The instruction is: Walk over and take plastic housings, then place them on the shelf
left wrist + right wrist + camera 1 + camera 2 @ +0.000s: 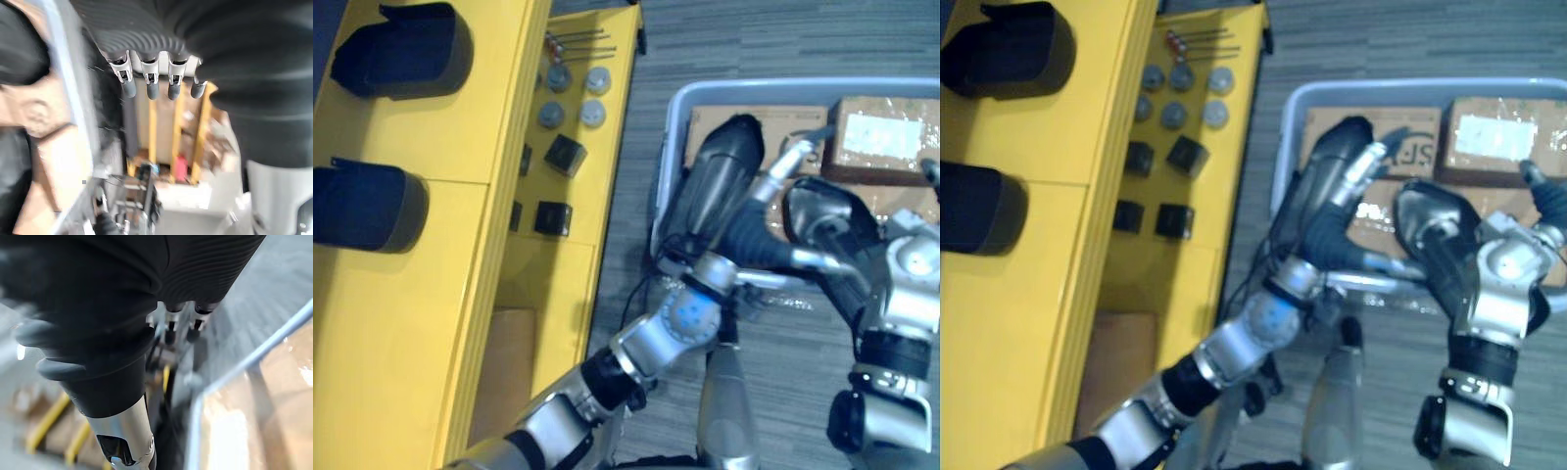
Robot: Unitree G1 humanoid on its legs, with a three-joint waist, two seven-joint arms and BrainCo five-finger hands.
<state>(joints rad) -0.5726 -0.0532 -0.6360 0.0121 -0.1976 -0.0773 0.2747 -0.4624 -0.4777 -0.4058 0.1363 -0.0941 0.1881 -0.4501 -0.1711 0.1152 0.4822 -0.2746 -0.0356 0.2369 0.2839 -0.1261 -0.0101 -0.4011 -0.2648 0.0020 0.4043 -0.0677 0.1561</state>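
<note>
Left eye view has the left arm coming up from the near left and reaching over to the right, with the left hand (734, 162) above the left side of a pale blue bin (783, 85). Its fingers (149, 85) hang loose in a row and hold nothing. The right hand (1435, 240) is just beside it, over the near side of the bin. Its fingers (169, 330) hang loose too, with nothing in them. Brown cardboard boxes (886, 137) lie in the bin under both hands.

Two black plastic housings sit on top of the yellow shelf (431, 294) on the left. The far housing (401, 49) and the near housing (362, 206) are apart from each other, and both are well away from the hands. Small black blocks (565, 154) and grey round parts (573, 93) lie on a lower level of the shelf, between the housings and the bin
</note>
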